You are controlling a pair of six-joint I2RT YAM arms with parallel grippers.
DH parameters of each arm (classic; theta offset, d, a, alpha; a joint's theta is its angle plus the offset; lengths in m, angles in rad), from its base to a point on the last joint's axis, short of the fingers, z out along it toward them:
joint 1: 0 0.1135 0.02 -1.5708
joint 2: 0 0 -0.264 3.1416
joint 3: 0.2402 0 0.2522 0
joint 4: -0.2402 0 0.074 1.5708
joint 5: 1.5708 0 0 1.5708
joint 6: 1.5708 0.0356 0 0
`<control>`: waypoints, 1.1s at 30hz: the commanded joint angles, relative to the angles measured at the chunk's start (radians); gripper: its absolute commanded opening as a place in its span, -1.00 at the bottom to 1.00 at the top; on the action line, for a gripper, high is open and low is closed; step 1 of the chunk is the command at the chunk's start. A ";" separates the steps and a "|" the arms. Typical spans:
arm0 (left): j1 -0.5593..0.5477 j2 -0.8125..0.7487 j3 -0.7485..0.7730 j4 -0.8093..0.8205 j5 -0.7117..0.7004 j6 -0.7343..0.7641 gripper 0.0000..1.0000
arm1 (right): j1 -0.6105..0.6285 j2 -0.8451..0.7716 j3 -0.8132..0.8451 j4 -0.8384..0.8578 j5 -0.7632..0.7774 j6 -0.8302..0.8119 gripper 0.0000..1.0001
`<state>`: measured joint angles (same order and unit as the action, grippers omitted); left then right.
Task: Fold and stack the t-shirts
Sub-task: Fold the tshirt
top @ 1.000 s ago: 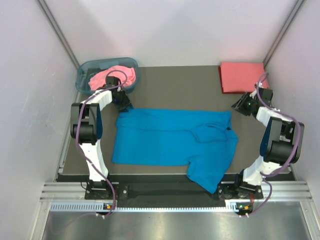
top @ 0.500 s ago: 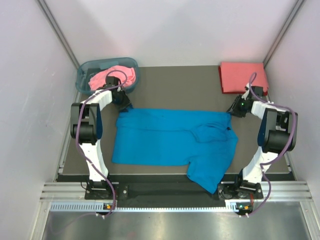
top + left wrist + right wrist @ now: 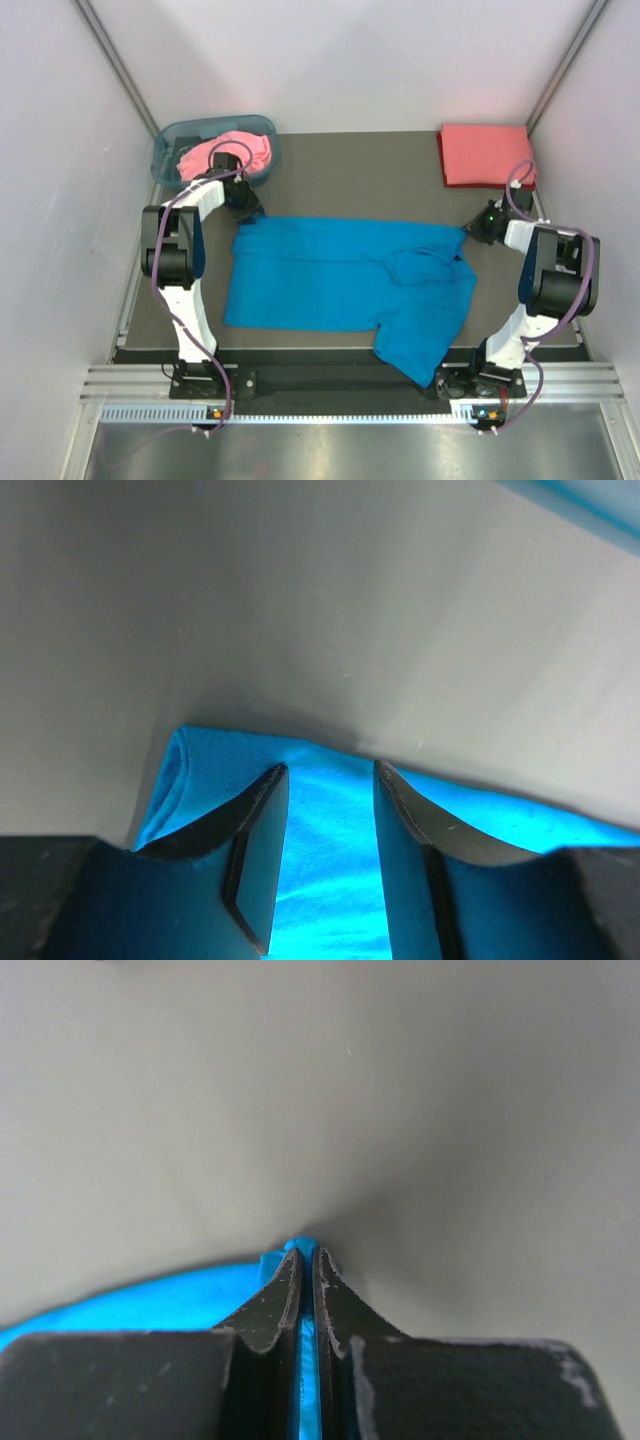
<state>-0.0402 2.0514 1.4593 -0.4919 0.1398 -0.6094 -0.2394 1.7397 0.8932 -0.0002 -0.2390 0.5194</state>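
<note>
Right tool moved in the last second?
Yes. The right tool slid down-frame, away from the folded coral-red t-shirt, and is shut on a corner of the blue t-shirt.

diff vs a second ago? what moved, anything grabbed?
The right gripper moved nearer and slightly left, onto the far right corner of the blue t-shirt, and shut on it. Unchanged: the left gripper, jaws apart over the far left corner; how the shirt lies; the pink t-shirt in the basket; the folded coral-red t-shirt.
</note>
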 commanded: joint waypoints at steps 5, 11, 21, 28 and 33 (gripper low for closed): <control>0.033 0.092 -0.044 -0.051 -0.174 0.023 -0.09 | -0.034 -0.065 -0.074 0.235 0.041 0.140 -0.96; 0.033 0.037 0.005 -0.091 -0.066 0.059 -0.08 | -0.032 -0.113 0.024 0.004 0.104 0.058 -0.53; -0.107 -0.151 0.121 -0.178 -0.115 0.194 -0.06 | -0.008 -0.316 0.107 -0.498 0.245 0.014 -0.36; -0.406 -0.270 -0.006 -0.041 0.038 0.119 -0.06 | 0.184 -0.416 -0.014 -0.587 0.322 0.086 -0.43; -0.602 -0.304 -0.160 0.169 0.164 -0.021 -0.07 | 0.276 -0.445 -0.106 -0.578 0.372 0.136 -0.46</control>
<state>-0.6128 1.7721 1.3670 -0.4599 0.2188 -0.5392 0.0055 1.3418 0.8215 -0.5461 0.0681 0.6075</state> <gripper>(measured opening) 0.465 0.275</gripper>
